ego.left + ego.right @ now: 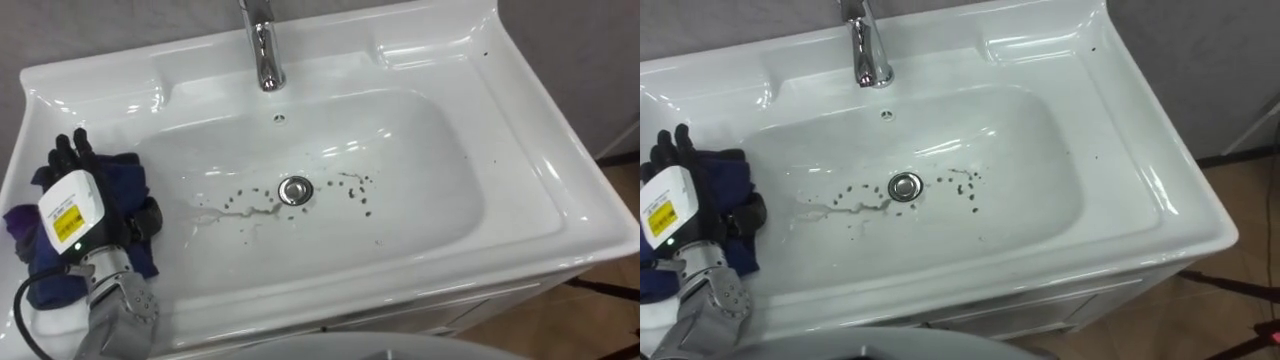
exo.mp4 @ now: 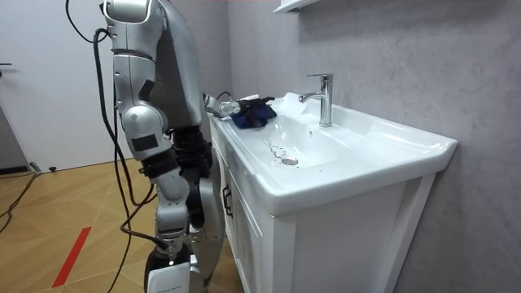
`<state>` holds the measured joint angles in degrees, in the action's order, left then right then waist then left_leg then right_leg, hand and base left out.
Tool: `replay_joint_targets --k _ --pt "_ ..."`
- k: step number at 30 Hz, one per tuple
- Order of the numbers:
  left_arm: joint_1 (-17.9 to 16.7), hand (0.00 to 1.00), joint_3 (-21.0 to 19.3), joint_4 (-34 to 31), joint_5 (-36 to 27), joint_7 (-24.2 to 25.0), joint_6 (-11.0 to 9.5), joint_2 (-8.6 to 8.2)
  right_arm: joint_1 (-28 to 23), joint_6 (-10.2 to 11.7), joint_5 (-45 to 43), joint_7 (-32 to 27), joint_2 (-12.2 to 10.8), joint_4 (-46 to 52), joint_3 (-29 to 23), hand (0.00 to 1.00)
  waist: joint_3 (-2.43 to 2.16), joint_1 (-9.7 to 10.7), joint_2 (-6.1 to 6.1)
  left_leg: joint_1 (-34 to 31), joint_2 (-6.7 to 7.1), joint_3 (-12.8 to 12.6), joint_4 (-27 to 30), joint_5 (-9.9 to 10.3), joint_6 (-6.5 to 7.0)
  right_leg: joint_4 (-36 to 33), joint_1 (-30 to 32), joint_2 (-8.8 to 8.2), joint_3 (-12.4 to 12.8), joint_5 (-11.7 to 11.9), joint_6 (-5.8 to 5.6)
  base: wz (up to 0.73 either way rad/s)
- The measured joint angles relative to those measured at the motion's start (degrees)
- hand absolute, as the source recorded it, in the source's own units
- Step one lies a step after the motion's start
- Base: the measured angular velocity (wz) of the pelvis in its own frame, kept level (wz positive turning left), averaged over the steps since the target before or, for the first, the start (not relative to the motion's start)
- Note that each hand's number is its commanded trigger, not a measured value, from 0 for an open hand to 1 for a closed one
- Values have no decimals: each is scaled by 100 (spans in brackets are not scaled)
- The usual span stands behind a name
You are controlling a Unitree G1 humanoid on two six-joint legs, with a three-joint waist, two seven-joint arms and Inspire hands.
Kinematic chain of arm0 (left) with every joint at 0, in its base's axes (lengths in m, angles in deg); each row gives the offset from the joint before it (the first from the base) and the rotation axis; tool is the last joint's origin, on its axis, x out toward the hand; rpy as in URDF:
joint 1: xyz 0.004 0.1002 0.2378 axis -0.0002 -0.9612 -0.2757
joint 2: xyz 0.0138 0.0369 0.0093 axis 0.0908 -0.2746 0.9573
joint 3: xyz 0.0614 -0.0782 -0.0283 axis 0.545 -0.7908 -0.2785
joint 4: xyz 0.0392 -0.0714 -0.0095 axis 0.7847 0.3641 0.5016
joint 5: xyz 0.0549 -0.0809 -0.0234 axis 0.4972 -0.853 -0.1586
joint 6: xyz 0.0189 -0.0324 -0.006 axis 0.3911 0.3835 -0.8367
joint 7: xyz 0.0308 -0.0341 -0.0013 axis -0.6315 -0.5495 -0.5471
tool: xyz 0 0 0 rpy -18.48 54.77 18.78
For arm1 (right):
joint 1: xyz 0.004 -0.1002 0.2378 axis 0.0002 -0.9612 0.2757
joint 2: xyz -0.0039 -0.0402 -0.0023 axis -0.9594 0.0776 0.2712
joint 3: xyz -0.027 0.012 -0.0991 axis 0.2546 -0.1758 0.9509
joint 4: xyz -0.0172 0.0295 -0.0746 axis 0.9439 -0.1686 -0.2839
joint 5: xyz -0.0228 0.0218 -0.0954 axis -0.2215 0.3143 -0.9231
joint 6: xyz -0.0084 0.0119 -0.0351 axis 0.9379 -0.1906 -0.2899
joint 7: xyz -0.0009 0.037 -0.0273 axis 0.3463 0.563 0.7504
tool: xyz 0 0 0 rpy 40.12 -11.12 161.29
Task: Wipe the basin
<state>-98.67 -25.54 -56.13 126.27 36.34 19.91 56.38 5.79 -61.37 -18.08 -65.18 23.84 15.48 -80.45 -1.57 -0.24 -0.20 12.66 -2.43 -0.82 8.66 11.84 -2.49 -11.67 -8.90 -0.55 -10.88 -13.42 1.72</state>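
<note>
Your wipe has barely begun, judging by how things lie. The dark blue crumpled cloth (image 1: 125,175) sits on the flat left rim of the white ceramic basin (image 1: 450,215), outside the bowl, with the robot's left hand (image 1: 85,215) lying on top of it. Black hand against dark cloth, you cannot tell whether it clutches the fabric or only presses down on it. The right hand (image 2: 171,273) appears to hang low beside the white cabinet (image 2: 326,244) in the room view, too small for you to read its state. Inside the bowl the dirt looks untouched: a scatter of small dark specks (image 1: 357,190) lies on both sides of the round metal drain (image 1: 295,190), and a thin watery streak (image 1: 235,212) runs off to the drain's left. A few more specks dot the right-hand rim. The chrome tap (image 1: 262,50) stands at the back, and no water is running. What is left for you, then, is nearly everything: bring the cloth down over the edge into the bowl, sweep across the drain area from the left side to the right, and finish with the far rim. The robot stands close against the cabinet front, facing the basin.
</note>
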Motion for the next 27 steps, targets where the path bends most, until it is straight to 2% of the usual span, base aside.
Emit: replay_joint_targets --k 4,5,6,7,8,15,19,21,27 --pt "0 0 0 10 0 10 7 20 -2 -13 -92 4 -11 0 -2 0 -7 -1 10 12 -11 0 0 0 0 -9 -5 9 -1 4 6 0" --pt "0 17 0 14 0 10 12 28 -1 -14 -116 0 -18 0 -2 0 -8 0 12 15 -16 0 0 0 0 -10 -6 13 -1 6 10 0" --pt "0 58 -2 16 1 15 14 34 -3 -20 -128 -2 -26 0 -2 0 -10 -1 15 14 -20 0 -1 0 0 -9 -9 15 -10 8 13 0" --pt "0 72 -2 16 1 20 15 38 -2 -38 -147 -2 -33 0 -1 0 -11 -1 17 13 -23 -2 -1 0 0 -10 -8 18 -11 8 14 0" --pt "0 100 -3 16 1 26 16 47 7 -95 -161 -2 -48 0 -1 0 -12 -1 19 10 -27 -7 -1 0 0 -9 -4 22 -11 9 15 0" --pt "0 100 -3 16 75 42 46 94 40 -257 -162 5 -61 2 0 0 -14 -4 21 -7 -65 -36 -1 0 0 -9 44 61 -12 20 35 0" --pt "0 100 -14 16 482 -206 260 129 35 -272 -162 34 -61 -2 5 0 -28 -3 44 -18 -91 -52 -2 0 0 -11 73 88 -12 19 69 -4" --pt "0 100 -13 34 711 -304 371 136 36 -350 -169 72 -61 -8 13 0 -29 -2 44 -19 -92 -57 -3 0 0 -10 67 88 -10 20 76 0" --pt "0 100 -35 35 1099 -377 508 141 44 -387 -171 200 -61 -11 14 0 -30 8 41 -16 -91 -57 -3 0 0 -13 60 87 -5 24 84 0"
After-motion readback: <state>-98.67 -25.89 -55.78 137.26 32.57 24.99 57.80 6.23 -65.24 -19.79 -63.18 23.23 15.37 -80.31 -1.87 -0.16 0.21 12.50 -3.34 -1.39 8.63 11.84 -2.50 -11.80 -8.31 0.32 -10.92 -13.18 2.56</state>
